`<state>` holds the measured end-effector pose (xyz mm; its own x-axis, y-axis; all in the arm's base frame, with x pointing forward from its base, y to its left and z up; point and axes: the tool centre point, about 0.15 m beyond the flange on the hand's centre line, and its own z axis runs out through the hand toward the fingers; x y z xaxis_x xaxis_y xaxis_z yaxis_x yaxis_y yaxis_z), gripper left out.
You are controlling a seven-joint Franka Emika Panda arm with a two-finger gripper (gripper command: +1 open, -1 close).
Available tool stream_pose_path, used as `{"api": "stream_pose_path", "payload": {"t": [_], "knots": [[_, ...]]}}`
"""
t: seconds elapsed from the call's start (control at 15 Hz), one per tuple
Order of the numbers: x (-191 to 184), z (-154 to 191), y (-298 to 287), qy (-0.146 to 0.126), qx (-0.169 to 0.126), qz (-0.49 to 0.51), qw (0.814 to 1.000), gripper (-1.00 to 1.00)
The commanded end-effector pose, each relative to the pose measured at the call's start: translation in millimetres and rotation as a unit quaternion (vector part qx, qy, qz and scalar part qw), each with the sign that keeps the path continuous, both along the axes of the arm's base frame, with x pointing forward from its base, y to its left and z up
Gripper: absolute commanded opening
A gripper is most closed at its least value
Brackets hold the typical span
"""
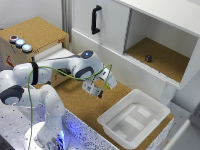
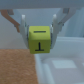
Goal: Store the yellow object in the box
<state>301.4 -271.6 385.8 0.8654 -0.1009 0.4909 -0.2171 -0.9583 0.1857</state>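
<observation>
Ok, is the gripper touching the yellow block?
Touching. The wrist view shows the gripper fingers pressed against both sides of the yellow block, no gap.

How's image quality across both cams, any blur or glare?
Exterior view: soft overall, blue glow at the arm's base, white box bright but readable. Wrist view: low-res and blurry, yet the yellow object between the gripper fingers is recognisable, its dark mark legible.

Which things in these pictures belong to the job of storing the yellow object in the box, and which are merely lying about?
Belongs to the job:
yellow object, held in the gripper
white box

Merely lying about:
purple ball in the open cupboard
brown box with buttons
</observation>
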Motion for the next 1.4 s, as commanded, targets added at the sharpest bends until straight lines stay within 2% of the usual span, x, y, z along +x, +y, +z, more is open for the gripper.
{"api": "stream_pose_path", "payload": {"t": [0.0, 0.07, 0.13, 0.33, 0.53, 0.67, 0.87, 1.13, 1.33], "knots": [[15.6, -27.0, -140.1, 0.028, 0.082, 0.031, 0.996, -1.00], [19.2, -35.8, -154.1, 0.036, 0.102, 0.043, 0.993, -1.00], [24.7, -44.5, -163.2, 0.047, 0.108, 0.053, 0.992, -1.00], [46.8, -70.6, -169.6, 0.089, 0.095, 0.091, 0.987, -1.00], [61.5, -96.4, -158.5, 0.113, 0.088, 0.104, 0.984, -1.00], [63.9, -111.0, -145.4, 0.112, 0.073, 0.095, 0.986, -1.00], [61.2, -134.6, -132.0, 0.109, 0.067, 0.082, 0.988, -1.00], [66.6, -160.4, -128.9, 0.111, 0.073, 0.066, 0.989, -1.00], [68.3, -161.9, -127.3, 0.114, 0.071, 0.061, 0.989, -1.00]]}}
